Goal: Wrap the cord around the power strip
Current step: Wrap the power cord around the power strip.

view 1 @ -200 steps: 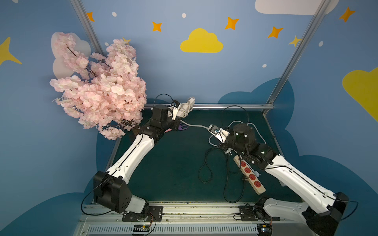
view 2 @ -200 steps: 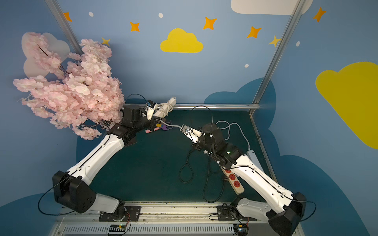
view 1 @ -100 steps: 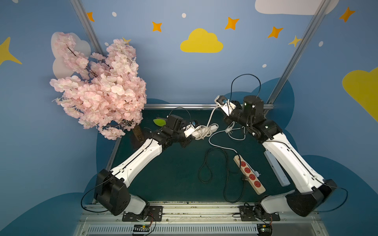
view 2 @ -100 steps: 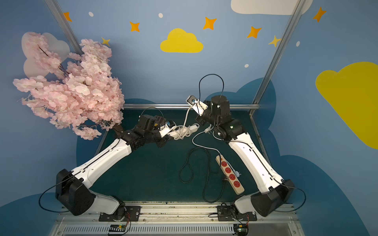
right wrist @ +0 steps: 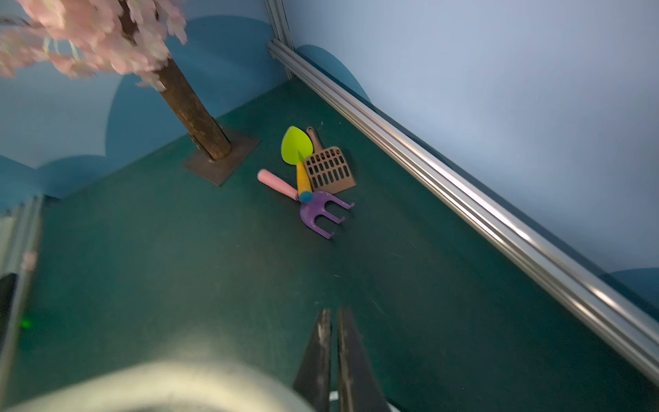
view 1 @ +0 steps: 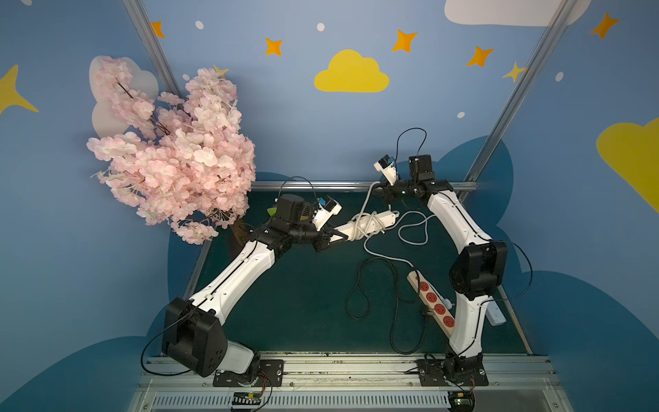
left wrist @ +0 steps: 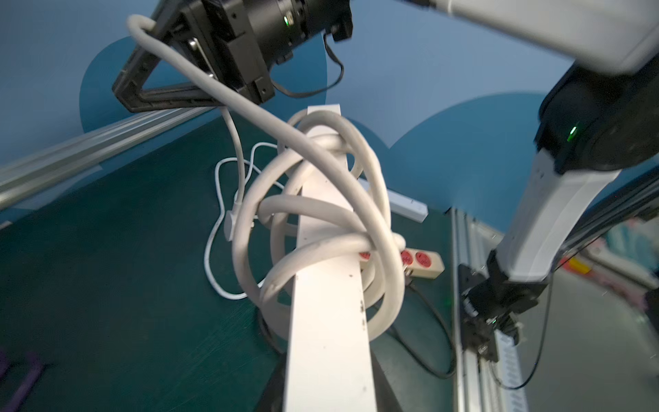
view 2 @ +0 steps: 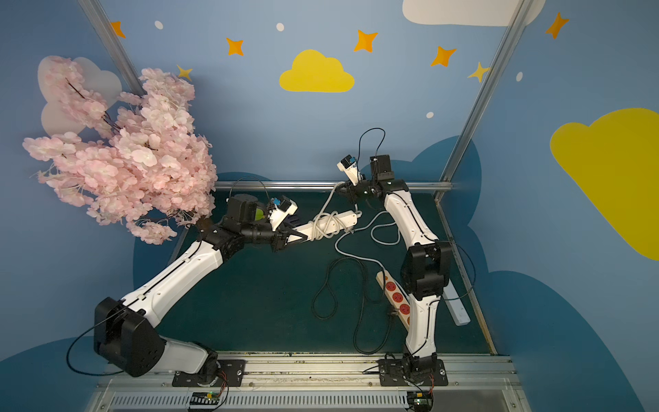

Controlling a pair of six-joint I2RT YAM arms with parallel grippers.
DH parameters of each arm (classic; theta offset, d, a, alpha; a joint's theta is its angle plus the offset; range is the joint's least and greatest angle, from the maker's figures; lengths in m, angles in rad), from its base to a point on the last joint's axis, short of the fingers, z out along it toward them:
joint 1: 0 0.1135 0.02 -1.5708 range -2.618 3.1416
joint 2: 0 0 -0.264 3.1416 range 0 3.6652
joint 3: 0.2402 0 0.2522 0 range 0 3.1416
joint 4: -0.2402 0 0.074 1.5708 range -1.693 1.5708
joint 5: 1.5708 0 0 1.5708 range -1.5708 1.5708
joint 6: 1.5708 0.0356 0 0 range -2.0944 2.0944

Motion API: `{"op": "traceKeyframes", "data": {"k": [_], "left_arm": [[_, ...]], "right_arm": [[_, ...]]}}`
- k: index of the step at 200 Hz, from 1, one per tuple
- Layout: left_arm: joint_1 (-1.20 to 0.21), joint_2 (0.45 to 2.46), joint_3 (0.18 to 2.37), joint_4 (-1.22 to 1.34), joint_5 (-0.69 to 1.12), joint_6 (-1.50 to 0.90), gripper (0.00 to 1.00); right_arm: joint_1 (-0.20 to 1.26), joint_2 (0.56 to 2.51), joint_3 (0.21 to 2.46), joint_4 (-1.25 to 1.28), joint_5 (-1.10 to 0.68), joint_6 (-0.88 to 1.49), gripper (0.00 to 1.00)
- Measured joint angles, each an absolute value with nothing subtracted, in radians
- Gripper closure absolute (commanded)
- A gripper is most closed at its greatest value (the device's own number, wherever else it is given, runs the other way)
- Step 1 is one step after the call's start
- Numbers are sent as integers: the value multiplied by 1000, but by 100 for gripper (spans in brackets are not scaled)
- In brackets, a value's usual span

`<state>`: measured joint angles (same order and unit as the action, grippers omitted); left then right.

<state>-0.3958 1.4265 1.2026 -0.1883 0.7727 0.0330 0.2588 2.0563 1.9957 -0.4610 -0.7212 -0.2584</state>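
A white power strip hangs level above the green mat, with my left gripper shut on its near end. The thick white cord loops several times loosely around the strip's middle. One strand runs up and back to my right gripper, which is shut on the cord just in front of the back rail. In the right wrist view a bit of white shows deep between the fingers.
A beige strip with red sockets and a black cord lie on the mat at the right. A thin white cable loops below the right gripper. A white bar lies behind the right arm. Blossom tree and toy tools stand back left.
The left arm has carried the strip from the back left corner toward the middle. The right arm has moved from mid-mat to the back rail, drawing the cord over the strip.
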Motion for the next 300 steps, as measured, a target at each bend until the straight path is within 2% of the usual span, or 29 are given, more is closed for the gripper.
{"op": "traceKeyframes", "data": {"k": [11,29,87,148,155,168,184,236,276,300], "left_arm": [[-379,1420,1178,-118,797,-46,98],[-372,1413,1172,-38,807,-139,97],[-363,1398,1176,54,771,-265,98],[-358,1377,1176,53,749,-292,97],[-358,1373,1176,54,746,-292,97],[-356,1367,1176,52,736,-294,98],[-354,1365,1176,47,707,-296,98],[-316,1369,1179,74,532,-349,97],[-294,1418,1217,85,398,-308,97],[-302,1441,1219,48,305,-186,98]], "right_arm": [[258,2054,1964,-389,-736,-199,84],[260,2055,1893,-262,-732,-113,81],[322,2097,1730,40,-619,83,77],[330,2154,1676,147,-544,148,73],[330,2158,1672,158,-542,154,76],[331,2160,1654,184,-541,160,91],[337,2160,1627,213,-538,175,100],[437,2084,1406,215,-459,210,100],[592,1880,1241,88,-406,163,100],[677,1741,1227,-59,-327,27,100]]}}
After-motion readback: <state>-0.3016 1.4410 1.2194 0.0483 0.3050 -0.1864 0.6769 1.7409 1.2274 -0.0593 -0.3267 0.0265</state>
